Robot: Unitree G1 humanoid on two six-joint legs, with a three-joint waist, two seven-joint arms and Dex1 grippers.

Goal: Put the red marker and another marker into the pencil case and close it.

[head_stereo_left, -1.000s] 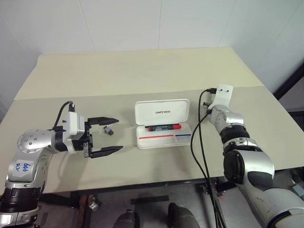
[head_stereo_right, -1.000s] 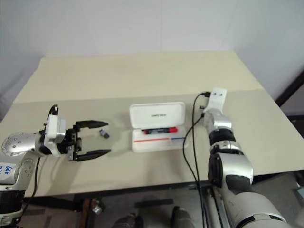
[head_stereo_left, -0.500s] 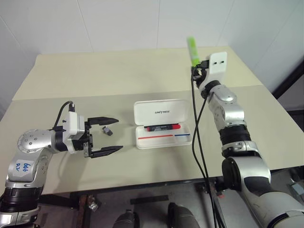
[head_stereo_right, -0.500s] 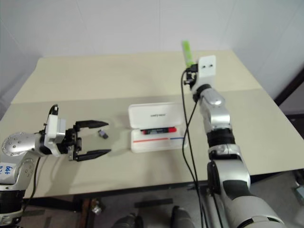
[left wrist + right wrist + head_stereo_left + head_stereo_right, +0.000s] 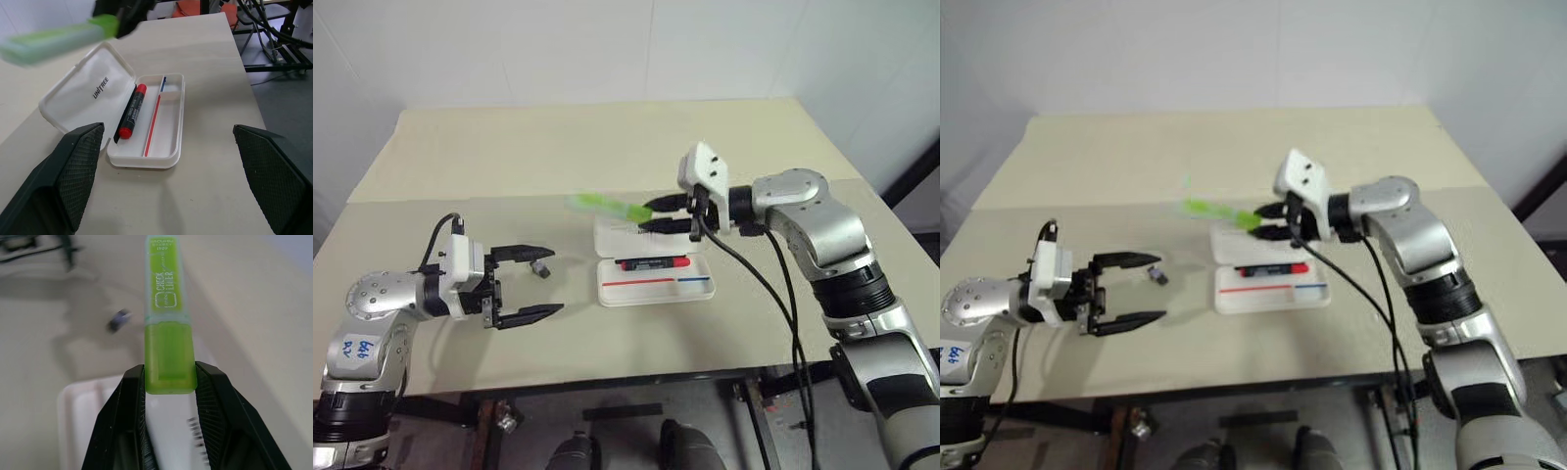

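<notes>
Counter [image 5: 607, 147]: unchanged. Case [image 5: 654, 279] lies open just below the right gripper [image 5: 646, 215], red marker [image 5: 653, 263] already inside. Right gripper has swung in from behind and just right of the case, clamping the green marker [image 5: 597, 206], now level above the lid; insertion comes next. Left gripper [image 5: 540, 284] stays wide open, empty, well aside. Small dark clip [image 5: 540, 266] by its fingers.

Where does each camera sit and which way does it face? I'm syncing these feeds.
Head stereo pair: looks down over the beige table; both arms show.
Left wrist: between the open left gripper, facing the white hinged plastic pencil case holding the red-and-black marker.
Right wrist: along the right gripper, shut on the translucent green highlighter.
Shared: case, highlighter.
</notes>
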